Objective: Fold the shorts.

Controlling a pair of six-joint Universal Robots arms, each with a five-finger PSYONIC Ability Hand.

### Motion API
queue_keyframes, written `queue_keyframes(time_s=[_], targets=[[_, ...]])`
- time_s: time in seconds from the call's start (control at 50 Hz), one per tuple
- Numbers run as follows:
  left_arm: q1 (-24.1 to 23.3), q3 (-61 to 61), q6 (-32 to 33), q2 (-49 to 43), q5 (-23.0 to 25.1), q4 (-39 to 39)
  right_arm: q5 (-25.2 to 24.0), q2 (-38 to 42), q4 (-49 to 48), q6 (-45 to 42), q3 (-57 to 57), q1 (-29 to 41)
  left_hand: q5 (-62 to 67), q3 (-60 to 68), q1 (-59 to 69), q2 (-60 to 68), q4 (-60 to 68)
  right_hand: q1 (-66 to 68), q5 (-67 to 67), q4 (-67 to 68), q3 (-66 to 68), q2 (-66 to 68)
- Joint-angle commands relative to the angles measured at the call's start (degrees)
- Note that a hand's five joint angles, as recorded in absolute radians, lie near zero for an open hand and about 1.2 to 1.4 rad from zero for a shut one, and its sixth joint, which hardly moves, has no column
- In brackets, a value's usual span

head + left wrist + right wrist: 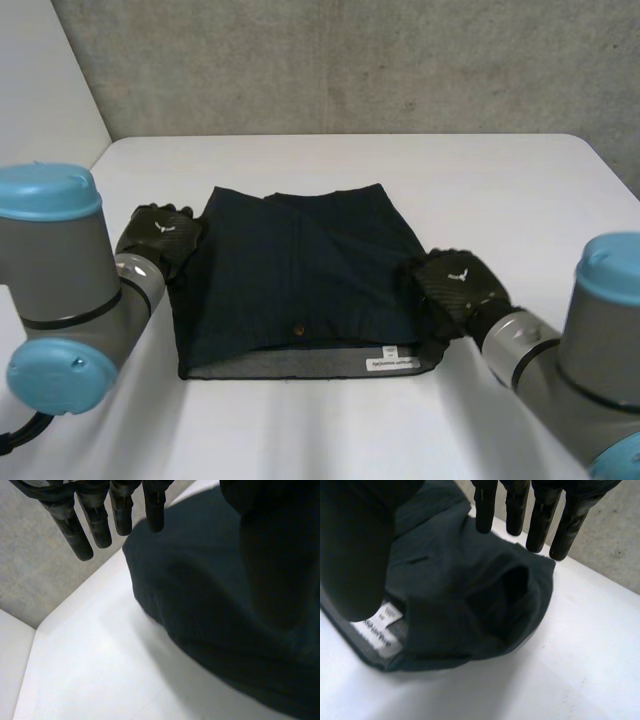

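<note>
Shorts (pixel 300 285) lie flat on the counter (pixel 500 180); left robot hand (pixel 165 235) sits at their left edge, right robot hand (pixel 458 285) at the right waistband corner, both with fingers straight, gripping nothing.

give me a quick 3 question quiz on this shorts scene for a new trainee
1. True or false: the shorts lie bunched in a ball at the far corner of the table.
2. Multiple choice: where on the shorts is the right hand? A) at the right edge, near the label; B) on the middle; C) at the left edge.
3. Fill in: the label sits at the edge of the shorts ____ the robot (nearest or farthest from).

Key: 1 false, they lie spread flat in the middle; 2 A; 3 nearest.
</note>
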Motion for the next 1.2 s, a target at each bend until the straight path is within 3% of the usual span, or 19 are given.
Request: queue_keyframes(time_s=[0.02,0.04,0.08,0.2,0.28,0.36,0.44,0.56,0.58,0.6,0.62,0.64,0.74,0.86,0.94,1.04,1.14,1.2], targets=[[0.44,0.47,2.46,-5.75,-0.58,3.39,5.51,7.06,-6.27,-0.62,-0.46,1.90,1.80,1.10,1.19,1.90,1.70,32.70,29.67,30.12,29.82,29.83],[0.44,0.38,2.46,-5.75,-0.49,3.47,6.82,8.19,-6.71,-0.88,-1.25,1.90,1.80,1.10,1.19,1.90,1.70,48.59,45.55,46.01,45.70,45.71],[0.26,-0.14,2.20,-5.58,-0.49,3.65,7.89,9.17,-6.63,-1.23,-2.57,1.81,1.80,1.10,1.19,1.90,1.70,65.76,62.73,63.18,62.87,62.88],[0.35,-2.16,1.76,-1.81,-0.49,3.82,9.65,10.05,-6.19,-9.39,-7.40,1.20,1.80,1.10,1.19,1.90,1.70,65.85,62.81,63.26,62.96,62.97],[0.44,-3.92,1.67,2.84,-0.40,4.70,9.13,12.32,-7.41,-22.27,-16.50,-6.76,1.64,0.93,1.02,1.73,1.53,65.85,62.81,63.26,62.96,62.97],[0.44,-5.42,1.49,6.28,-0.40,5.49,9.04,18.64,-8.38,-28.98,-27.22,-9.17,1.64,0.93,1.02,1.73,1.53,65.85,62.81,63.26,62.96,62.97],[0.17,-6.56,1.05,8.39,-0.40,6.29,9.12,25.14,-9.26,-30.67,-38.74,-10.48,1.64,0.93,1.02,1.73,1.53,65.85,62.81,63.26,62.96,62.97],[-0.18,-8.32,0.79,9.71,-0.31,6.46,8.42,30.97,-9.26,-30.33,-46.52,-11.46,1.47,0.76,0.85,1.57,1.36,65.85,62.81,63.26,62.96,62.97],[-0.18,-8.49,0.79,9.71,-0.31,6.46,8.16,31.23,-9.26,-30.15,-46.43,-11.37,1.47,0.76,0.85,1.57,1.36,50.58,47.55,48.00,47.70,47.71],[-0.18,-8.58,0.79,9.71,-0.31,6.55,8.07,31.23,-8.92,-29.54,-46.08,-11.20,1.47,0.76,0.85,1.57,1.36,14.29,11.26,11.71,11.41,11.42],[-0.18,-8.85,0.79,9.71,-0.31,6.55,8.24,31.06,-8.56,-29.27,-45.64,-10.93,1.47,0.76,0.85,1.57,1.36,-0.39,-3.42,-2.97,-3.28,-3.26],[-0.26,-8.85,0.79,9.71,-0.23,6.55,8.42,30.71,-8.30,-28.92,-45.20,-10.84,1.47,0.76,0.85,1.57,1.36,-4.15,-7.19,-6.74,-7.04,-7.03],[0.00,-8.67,0.79,9.45,-0.05,7.08,8.86,24.04,-5.05,-23.83,-38.18,-10.93,1.30,0.59,0.68,1.40,1.20,-4.15,-7.19,-6.74,-7.04,-7.03],[-0.09,-7.62,1.23,8.22,0.30,10.15,8.60,8.40,2.59,-13.02,-26.32,-10.84,1.64,0.93,1.02,1.73,1.53,-3.76,-6.79,-6.34,-6.65,-6.64],[-0.18,-5.69,1.40,5.50,1.53,12.61,7.81,2.85,11.11,-6.78,-20.51,-10.49,1.47,0.76,0.85,1.57,1.36,6.52,3.49,3.94,3.63,3.64],[-0.18,-2.53,1.23,1.28,4.52,13.32,2.54,-0.75,19.82,-1.33,-12.87,-8.39,0.97,0.26,0.35,1.06,0.86,6.53,3.50,3.95,3.64,3.65],[-0.35,1.25,1.05,-3.55,6.98,12.79,-4.66,-2.43,14.85,2.97,-1.81,-6.45,0.12,-0.59,-0.49,0.22,0.02,6.19,3.16,3.61,3.30,3.32],[-0.35,3.54,1.05,-7.59,8.82,12.44,-5.12,-2.34,9.56,4.74,1.81,-5.13,1.13,0.42,0.51,1.23,1.03,6.19,3.16,3.61,3.30,3.32]])
